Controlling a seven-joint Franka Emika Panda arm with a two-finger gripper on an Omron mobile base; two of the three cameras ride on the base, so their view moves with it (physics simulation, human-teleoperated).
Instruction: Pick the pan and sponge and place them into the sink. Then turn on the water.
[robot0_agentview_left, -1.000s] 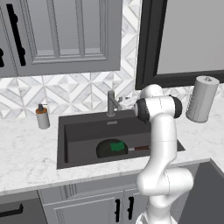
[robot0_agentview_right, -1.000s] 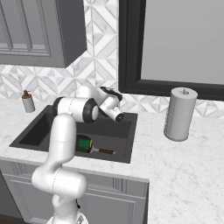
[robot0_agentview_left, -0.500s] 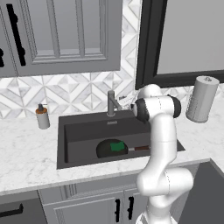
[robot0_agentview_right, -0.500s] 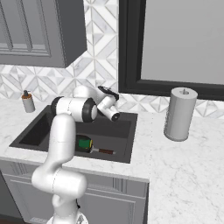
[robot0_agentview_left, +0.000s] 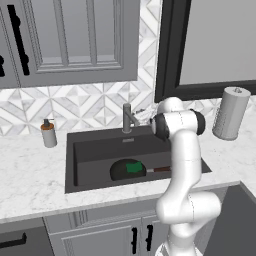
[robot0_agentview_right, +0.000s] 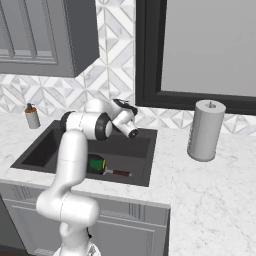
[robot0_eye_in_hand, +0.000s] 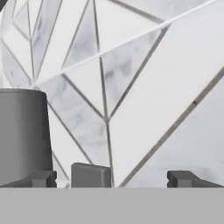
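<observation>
The black pan (robot0_agentview_left: 120, 170) lies in the black sink (robot0_agentview_left: 95, 150), its reddish handle (robot0_agentview_left: 161, 170) pointing right. The green sponge (robot0_agentview_left: 133, 166) rests on the pan. In the right base view the pan and sponge (robot0_agentview_right: 96, 163) show past the arm, inside the sink (robot0_agentview_right: 140, 150). My gripper (robot0_agentview_left: 142, 114) (robot0_agentview_right: 121, 104) hovers at the backsplash just right of the grey faucet (robot0_agentview_left: 127, 118). In the hand view the gripper (robot0_eye_in_hand: 111, 179) is open and holds nothing, with the faucet's post (robot0_eye_in_hand: 22, 135) at left and a small grey faucet part (robot0_eye_in_hand: 90, 175) between the tips. No water falls from the faucet.
A soap dispenser (robot0_agentview_left: 48, 134) (robot0_agentview_right: 32, 116) stands on the counter left of the sink. A paper towel roll (robot0_agentview_left: 230, 114) (robot0_agentview_right: 205, 131) stands to the right. Grey wall cabinets (robot0_agentview_left: 70, 40) hang above left, and a dark window frame (robot0_agentview_left: 165, 50) rises behind the arm.
The hand has crept a little to the left, closer to the faucet. The pan and sponge have not moved.
</observation>
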